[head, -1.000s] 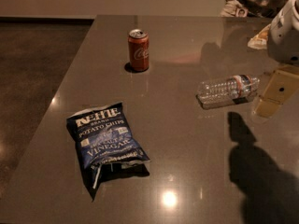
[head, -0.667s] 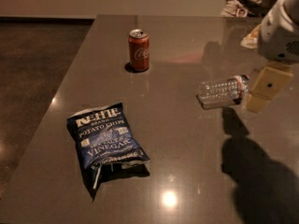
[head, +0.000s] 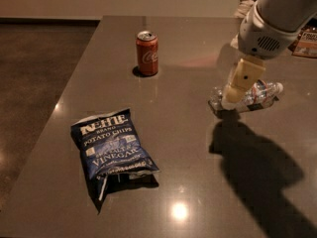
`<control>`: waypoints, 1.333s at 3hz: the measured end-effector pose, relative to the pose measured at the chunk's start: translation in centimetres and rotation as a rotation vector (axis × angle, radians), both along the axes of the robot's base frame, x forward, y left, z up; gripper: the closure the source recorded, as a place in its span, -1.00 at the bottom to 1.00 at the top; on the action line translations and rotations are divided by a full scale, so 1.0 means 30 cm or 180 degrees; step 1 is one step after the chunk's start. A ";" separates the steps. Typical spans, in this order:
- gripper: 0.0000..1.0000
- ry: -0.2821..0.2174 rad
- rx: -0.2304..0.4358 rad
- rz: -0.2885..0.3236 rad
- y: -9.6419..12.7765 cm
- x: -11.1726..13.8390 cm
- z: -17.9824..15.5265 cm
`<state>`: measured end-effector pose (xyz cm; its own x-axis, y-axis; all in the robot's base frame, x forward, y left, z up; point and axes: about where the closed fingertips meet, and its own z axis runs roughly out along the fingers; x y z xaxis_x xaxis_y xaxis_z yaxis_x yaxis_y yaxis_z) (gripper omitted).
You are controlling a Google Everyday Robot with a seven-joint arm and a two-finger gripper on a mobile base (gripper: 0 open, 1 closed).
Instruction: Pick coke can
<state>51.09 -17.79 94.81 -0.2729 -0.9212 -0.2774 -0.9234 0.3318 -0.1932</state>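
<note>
Above water bottle (head: 265, 91), arm (head: 277, 19) slants down, jaws lowest.

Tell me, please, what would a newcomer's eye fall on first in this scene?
The red can stands upright and alone toward the far left of the table. Nearer the camera, a blue bag of chips lies flat. At right, the arm's tool shows in front of a clear bottle lying on its side, well apart from the can.
</note>
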 end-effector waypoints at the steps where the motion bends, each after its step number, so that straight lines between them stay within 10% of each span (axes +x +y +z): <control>1: -1.00 0.0032 0.0335 -0.0133 0.112 0.173 0.009; 4: -1.00 -0.0151 0.0929 -0.0510 0.331 0.545 -0.002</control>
